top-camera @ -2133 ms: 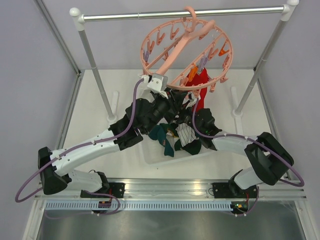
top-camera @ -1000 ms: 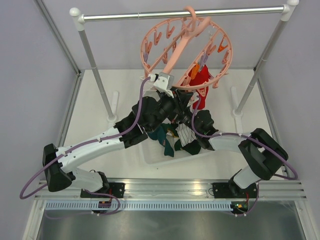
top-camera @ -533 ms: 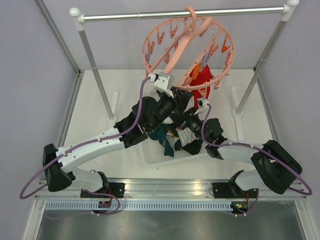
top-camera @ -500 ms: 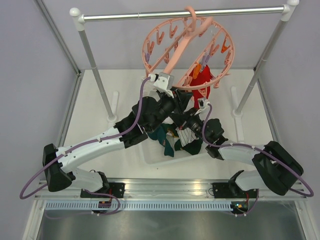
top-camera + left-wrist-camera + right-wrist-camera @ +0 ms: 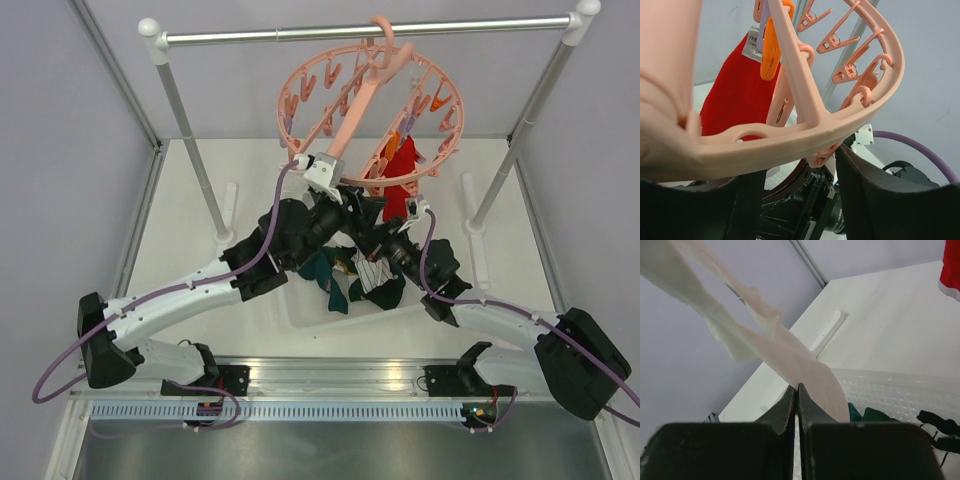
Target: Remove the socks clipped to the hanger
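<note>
The salmon-pink ring hanger (image 5: 370, 105) hangs by its hook from the rail, tilted. A red sock (image 5: 402, 168) is clipped to its near right rim, under an orange clip (image 5: 771, 47). My left gripper (image 5: 348, 200) is just below the near rim. In the left wrist view the left gripper (image 5: 797, 162) is open, its black fingers (image 5: 875, 200) on either side of the hanger rim (image 5: 790, 132) and a pink clip tip, with the red sock (image 5: 735, 95) behind. My right gripper (image 5: 372, 236) is close beside it, above the tray. The right gripper (image 5: 798, 387) is shut, with a blurred pale pink piece of fabric right at its tips.
A white perforated tray (image 5: 300, 312) in front of the arms holds dark teal socks (image 5: 322, 270) and a white striped sock (image 5: 368, 268). The silver rail (image 5: 300, 32) stands on two posts (image 5: 190, 130) with feet on the table. Purple cables loop off both arms.
My left gripper has opened around the hanger rim. The hanger has sunk slightly. The right arm's elbow has swung out to the right, and its gripper has shut.
</note>
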Tool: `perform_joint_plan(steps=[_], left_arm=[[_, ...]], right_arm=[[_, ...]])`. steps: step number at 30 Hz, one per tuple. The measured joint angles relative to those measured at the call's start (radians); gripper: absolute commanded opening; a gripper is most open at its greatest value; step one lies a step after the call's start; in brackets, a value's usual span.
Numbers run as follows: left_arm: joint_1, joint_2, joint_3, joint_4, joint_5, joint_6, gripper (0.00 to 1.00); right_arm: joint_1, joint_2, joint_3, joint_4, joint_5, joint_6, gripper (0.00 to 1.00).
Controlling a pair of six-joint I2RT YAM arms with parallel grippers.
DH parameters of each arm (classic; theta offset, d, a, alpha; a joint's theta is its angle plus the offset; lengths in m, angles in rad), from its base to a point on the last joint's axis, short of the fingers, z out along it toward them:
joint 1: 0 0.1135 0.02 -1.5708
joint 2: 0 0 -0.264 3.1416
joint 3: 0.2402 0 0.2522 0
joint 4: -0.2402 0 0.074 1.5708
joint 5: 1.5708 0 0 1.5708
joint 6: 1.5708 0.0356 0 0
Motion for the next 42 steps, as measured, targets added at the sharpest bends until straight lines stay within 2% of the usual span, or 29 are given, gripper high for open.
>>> perform_joint_plan(steps=[19, 30, 35, 42], left_arm=[[0.000, -0.241, -0.111, -0.130, 0.108, 0.083, 0.64], [0.012, -0.411, -0.162, -0.191, -0.062, 0.119, 0.69], [0.092, -0.428, -0.172, -0.196, -0.086, 0.121, 0.70], [0.281, -0.413, -0.224, -0.156, 0.152, 0.105, 0.69]], right_arm=[[-0.006, -0.126, -0.015, -0.166, 0.011, -0.047, 0.01], [-0.053, -0.160, -0.014, -0.226, -0.007, -0.056, 0.01], [-0.066, -0.161, -0.014, -0.230, -0.025, -0.056, 0.01], [-0.076, -0.163, -0.014, -0.240, -0.047, -0.056, 0.01]])
